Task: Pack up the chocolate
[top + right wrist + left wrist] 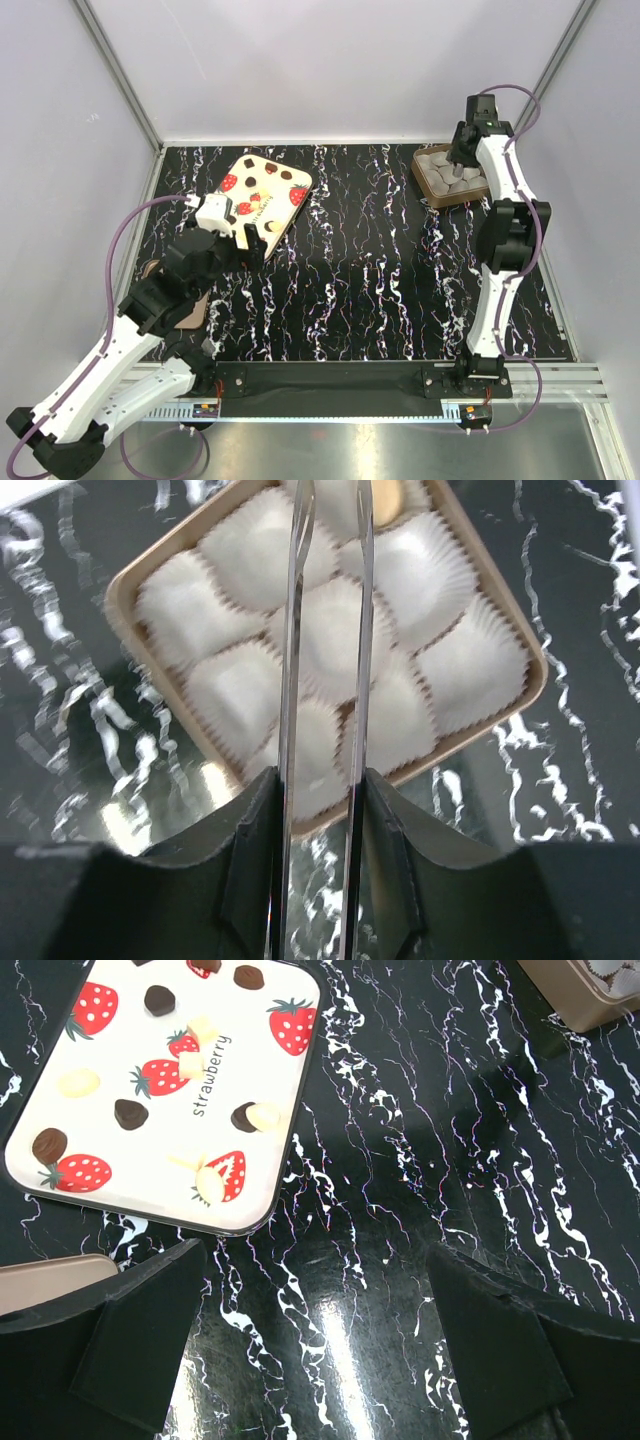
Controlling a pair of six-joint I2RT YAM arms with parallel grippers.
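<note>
Mostly empty white paper cups (330,630) in their tray (130,580) lie under the right gripper's (328,540) slightly parted tongs.

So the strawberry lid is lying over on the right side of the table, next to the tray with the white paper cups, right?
Not quite. The strawberry lid lies on the left side, far from the tray with the white paper cups, which sits at the right. The top external view shows both.

Lid (265,188) left, tray (447,175) right.
</note>
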